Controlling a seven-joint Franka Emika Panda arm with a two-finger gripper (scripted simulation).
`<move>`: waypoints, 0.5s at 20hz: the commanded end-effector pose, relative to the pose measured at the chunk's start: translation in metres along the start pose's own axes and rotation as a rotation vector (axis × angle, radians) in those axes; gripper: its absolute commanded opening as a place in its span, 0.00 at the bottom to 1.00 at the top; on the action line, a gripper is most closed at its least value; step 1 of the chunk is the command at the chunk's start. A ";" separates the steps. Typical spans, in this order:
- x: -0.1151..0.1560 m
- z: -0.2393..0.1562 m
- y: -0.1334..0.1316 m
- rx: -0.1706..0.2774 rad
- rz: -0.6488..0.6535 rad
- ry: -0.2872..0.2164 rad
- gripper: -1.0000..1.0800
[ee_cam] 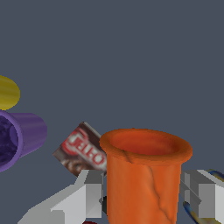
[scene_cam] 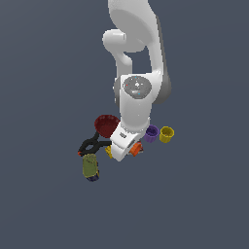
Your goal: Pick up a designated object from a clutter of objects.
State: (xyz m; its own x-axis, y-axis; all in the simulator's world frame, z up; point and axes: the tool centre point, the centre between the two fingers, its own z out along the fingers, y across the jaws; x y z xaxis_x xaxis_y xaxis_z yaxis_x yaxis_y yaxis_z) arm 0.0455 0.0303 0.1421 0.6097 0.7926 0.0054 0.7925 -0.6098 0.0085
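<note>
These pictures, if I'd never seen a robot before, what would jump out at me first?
In the wrist view, the bright orange cup fills the foreground, standing between the two grey fingers of the tool. In the exterior view, the big white arm towers over a small huddle of colourful items, with a red bowl toward that view's left and a purple cup and a yellow cup toward its right.

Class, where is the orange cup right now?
In the wrist view, the orange cup stands upright between the gripper fingers, in front of the Jell-O box.

Plain dark slate-grey floor (scene_cam: 44, 204), featureless surroundings, even flat light
</note>
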 end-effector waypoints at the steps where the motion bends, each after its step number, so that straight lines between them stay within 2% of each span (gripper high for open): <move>1: -0.004 -0.027 -0.004 -0.001 0.000 0.000 0.00; 10: -0.018 -0.131 -0.018 0.004 -0.001 -0.001 0.00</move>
State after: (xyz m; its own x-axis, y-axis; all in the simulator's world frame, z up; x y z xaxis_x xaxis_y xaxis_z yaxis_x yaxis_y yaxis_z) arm 0.0225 0.0273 0.2552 0.6090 0.7932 0.0040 0.7932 -0.6090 0.0054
